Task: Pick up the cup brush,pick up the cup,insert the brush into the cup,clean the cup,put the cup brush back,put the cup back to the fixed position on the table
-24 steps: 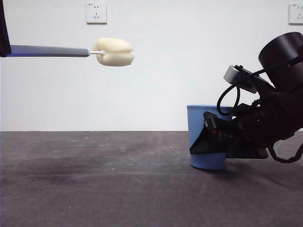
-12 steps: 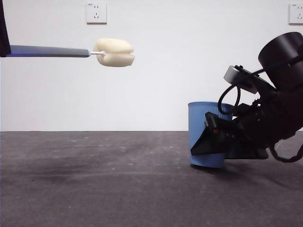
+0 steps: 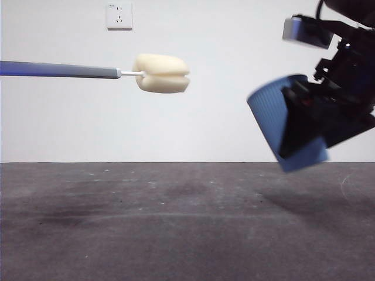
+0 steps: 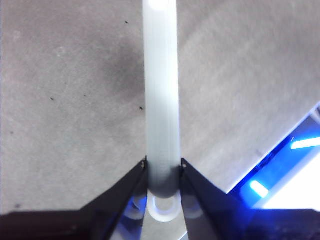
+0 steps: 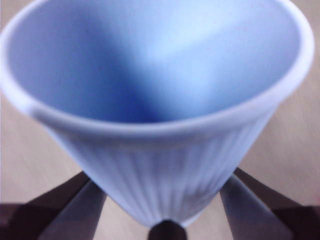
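- Versus half a second ago: cup (image 3: 280,120) lifted clear off the desk (image 3: 176,222); previously standing with base on the surface, slightly tipped. Now airborne at right of front view, shadow on the desk beneath.
- Cup tilt much increased: mouth turned up and toward the left, base down and to the right, long axis running diagonally.
- Right claw (image 5: 162,220) pinching cup across the ribbed lower wall, one jaw on each side; rim large and blurred in right wrist view.
- Right arm also shifted up and toward the top right corner of front view.
- Cup brush (image 3: 161,73) moved a little rightward since earlier frame; more of the grey handle now in view, dark arm tip at the left edge gone from frame.
- Brush long axis near horizontal, well above the desk; sponge head pointing right, toward the cup; handle running off the left edge.
- Left claw (image 4: 163,172) pressed together on cup brush handle near its looped end, handle extending straight out between the jaws.
- Clear gap of air between sponge head and cup rim; not touching.
- Desk surface below both items open across its width; wall socket (image 3: 119,16) on white wall behind.
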Tool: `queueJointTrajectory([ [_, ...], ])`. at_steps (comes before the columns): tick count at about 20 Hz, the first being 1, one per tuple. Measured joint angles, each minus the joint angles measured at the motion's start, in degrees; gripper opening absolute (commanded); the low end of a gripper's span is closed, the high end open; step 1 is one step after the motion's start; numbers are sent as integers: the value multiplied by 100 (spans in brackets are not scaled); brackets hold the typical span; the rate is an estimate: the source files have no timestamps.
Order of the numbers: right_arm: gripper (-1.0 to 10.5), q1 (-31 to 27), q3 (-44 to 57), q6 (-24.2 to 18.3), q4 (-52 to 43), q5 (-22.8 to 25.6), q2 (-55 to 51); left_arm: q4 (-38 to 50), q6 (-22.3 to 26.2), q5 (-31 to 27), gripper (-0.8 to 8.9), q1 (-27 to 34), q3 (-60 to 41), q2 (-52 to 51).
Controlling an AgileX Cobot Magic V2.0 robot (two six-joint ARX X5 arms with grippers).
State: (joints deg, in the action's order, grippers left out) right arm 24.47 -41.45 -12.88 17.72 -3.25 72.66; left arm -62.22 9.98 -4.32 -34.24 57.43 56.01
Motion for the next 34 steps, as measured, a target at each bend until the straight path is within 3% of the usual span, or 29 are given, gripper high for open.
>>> queueJointTrajectory([
  [3,-17,153,-315,-570,831,378,7,-101,350,-2,-9,2,0,31],
  [7,-16,389,-660,-1657,1591,1421,7,-162,570,2,-9,-42,0,223],
  [10,-17,566,-730,-2684,1764,2243,7,-162,699,120,-9,-138,0,291],
  [16,-17,938,-743,-4103,1639,2896,96,-216,745,603,-9,-142,0,293],
  [24,-17,1394,-748,-4791,1014,3600,446,-435,691,835,-9,-376,0,658],
  [28,-17,1606,-750,-5084,944,3694,485,-157,645,828,-8,-1014,0,1145],
  [34,-17,1790,-750,-5289,1082,3821,485,7,592,577,-9,-1161,0,1473],
])
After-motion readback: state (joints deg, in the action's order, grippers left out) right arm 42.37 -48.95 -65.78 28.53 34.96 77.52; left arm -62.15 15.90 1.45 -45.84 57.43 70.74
